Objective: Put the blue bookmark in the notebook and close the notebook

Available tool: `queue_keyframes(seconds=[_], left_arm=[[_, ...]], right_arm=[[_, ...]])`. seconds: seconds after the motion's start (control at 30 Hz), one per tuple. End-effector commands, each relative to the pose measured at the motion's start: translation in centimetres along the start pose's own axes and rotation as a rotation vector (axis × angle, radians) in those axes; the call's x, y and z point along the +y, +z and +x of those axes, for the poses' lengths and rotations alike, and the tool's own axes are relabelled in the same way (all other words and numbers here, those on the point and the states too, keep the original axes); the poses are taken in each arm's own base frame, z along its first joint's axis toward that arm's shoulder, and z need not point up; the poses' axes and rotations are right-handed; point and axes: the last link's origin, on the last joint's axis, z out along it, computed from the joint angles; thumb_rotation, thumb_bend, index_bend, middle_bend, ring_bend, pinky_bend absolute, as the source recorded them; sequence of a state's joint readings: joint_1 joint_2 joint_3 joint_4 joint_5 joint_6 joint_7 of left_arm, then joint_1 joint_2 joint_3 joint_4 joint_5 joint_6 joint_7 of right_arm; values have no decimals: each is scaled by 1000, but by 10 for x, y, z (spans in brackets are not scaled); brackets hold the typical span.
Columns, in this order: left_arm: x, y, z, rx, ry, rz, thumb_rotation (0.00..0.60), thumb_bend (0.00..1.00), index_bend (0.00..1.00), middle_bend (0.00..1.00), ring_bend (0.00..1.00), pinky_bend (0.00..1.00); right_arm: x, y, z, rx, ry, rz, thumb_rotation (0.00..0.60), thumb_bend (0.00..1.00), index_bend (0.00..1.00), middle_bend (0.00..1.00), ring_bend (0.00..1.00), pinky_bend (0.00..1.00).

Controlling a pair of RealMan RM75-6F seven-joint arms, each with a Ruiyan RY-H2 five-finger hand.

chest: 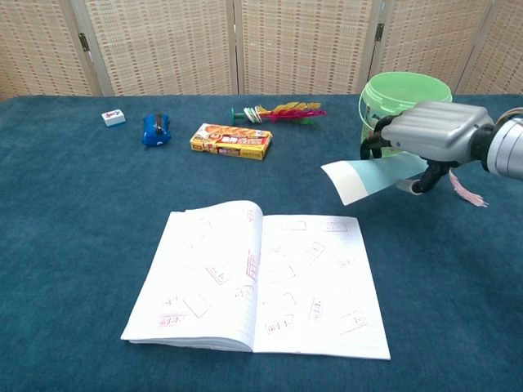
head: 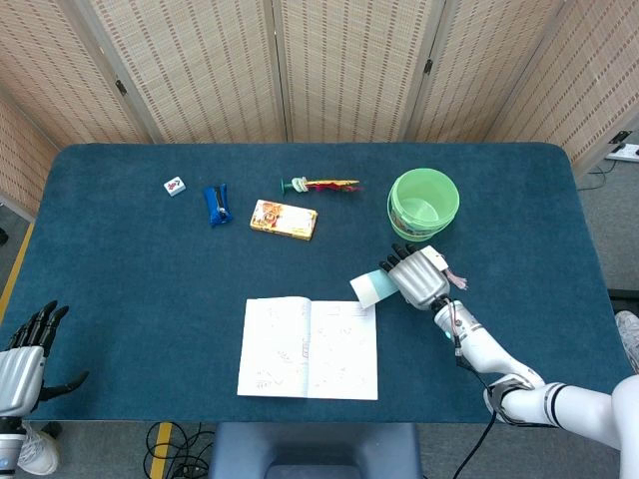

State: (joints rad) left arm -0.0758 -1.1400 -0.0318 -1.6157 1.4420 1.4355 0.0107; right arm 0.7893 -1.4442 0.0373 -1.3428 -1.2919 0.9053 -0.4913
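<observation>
The notebook (head: 309, 348) (chest: 261, 278) lies open on the blue table, its pages covered in red stamps. My right hand (head: 418, 276) (chest: 429, 143) holds the pale blue bookmark (head: 370, 287) (chest: 368, 177) lifted off the table, just beyond the notebook's far right corner. A pink tassel (chest: 467, 189) dangles from the bookmark's right end. My left hand (head: 22, 364) hangs off the table's near left edge, fingers spread and holding nothing.
A green bucket (head: 423, 203) (chest: 403, 109) stands right behind my right hand. Along the back lie a yellow box (head: 284, 219), a feathered shuttlecock (head: 319, 185), a blue pouch (head: 216, 204) and a small white tile (head: 175, 185).
</observation>
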Motion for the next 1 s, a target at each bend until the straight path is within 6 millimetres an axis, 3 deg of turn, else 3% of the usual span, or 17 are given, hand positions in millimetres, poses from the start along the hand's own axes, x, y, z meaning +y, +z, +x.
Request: queue_keyframes(seconds=[0.03,0.37,0.63,1.0], left_arm=[[1,0,1,0,2,-1,600,195,44,0,77,163],[3,0,3,-3,9,-5,600,196,44,0,77,163],[4,-1,3,-9,8,-4,600,195,44,0,77,163],[5,-1,2,-13,8,-7,600,195,44,0,77,163]], right_arm=[[-10,-10,18,93,3,91,600,334,288,325,152,242],[-44,-33,34,189,-39,352,600,334,290,325,152,242],[-57,-41,31,206,-105,514,600,320,290,312,152,242],[-56,-23,22,215,-142,588,600,297,290,297,152,242]])
